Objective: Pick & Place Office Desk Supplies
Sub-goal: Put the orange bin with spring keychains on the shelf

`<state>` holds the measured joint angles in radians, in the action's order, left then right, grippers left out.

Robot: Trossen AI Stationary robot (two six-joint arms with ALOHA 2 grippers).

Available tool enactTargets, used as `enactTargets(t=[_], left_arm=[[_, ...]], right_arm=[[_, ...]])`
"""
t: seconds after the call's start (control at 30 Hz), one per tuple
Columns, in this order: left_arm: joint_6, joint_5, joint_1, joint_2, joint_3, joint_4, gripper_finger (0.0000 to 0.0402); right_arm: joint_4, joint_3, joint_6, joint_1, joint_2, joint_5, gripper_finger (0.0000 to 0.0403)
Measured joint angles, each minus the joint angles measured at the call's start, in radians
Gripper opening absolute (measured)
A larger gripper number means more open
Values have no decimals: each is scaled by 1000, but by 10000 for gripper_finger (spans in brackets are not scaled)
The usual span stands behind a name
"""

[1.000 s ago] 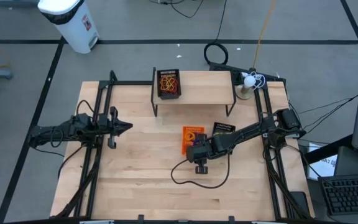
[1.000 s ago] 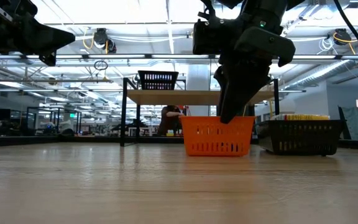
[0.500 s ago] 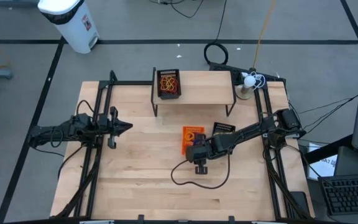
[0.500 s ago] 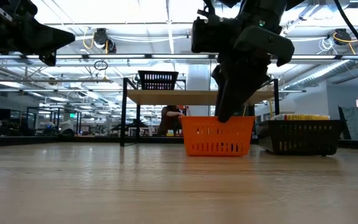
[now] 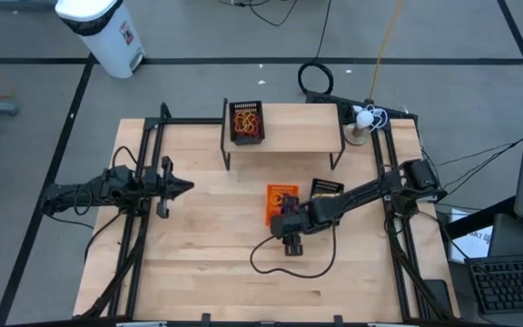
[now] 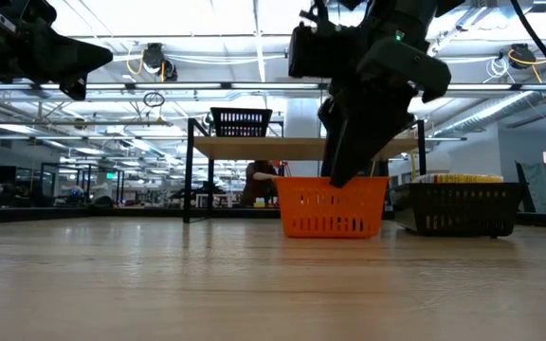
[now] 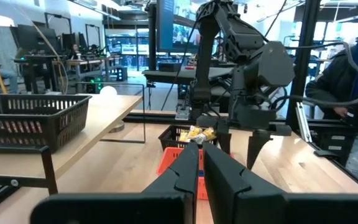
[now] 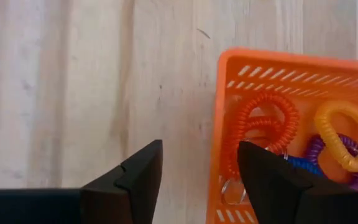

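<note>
Right wrist view shows coiled rings (image 8: 278, 140) inside orange bin (image 8: 303, 68).

You see a wooden tabletop (image 5: 198, 263) with a small raised shelf (image 5: 289, 136) at its far side. A black mesh bin (image 5: 247, 123) stands on this shelf. An orange bin (image 5: 281, 202) stands near the middle, a second black bin (image 5: 326, 188) just beside it. A white trash can (image 5: 103, 32) stands on the floor (beyond the far left corner).
</note>
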<state>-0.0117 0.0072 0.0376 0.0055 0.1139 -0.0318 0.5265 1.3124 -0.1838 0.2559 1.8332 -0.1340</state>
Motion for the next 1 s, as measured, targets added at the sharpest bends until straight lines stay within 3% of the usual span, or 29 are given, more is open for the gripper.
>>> enactTargets(t=[0.33, 0.43, 0.57, 0.8, 1.0], left_arm=[[-9, 3, 0, 0, 0, -19, 24], [-6, -4, 0, 0, 0, -19, 24], [1, -7, 0, 0, 0, -19, 24], [2, -8, 0, 0, 0, -23, 24], [-9, -7, 0, 0, 0, -26, 24]], right_arm=[[-58, -105, -42, -42, 5, -23, 158], [-66, -112, -51, -47, 5, -28, 113], [-92, -113, -33, -47, 5, -26, 17], [-67, -53, -18, 27, -9, -55, 3], [149, 122, -37, 139, -8, -158, 1]])
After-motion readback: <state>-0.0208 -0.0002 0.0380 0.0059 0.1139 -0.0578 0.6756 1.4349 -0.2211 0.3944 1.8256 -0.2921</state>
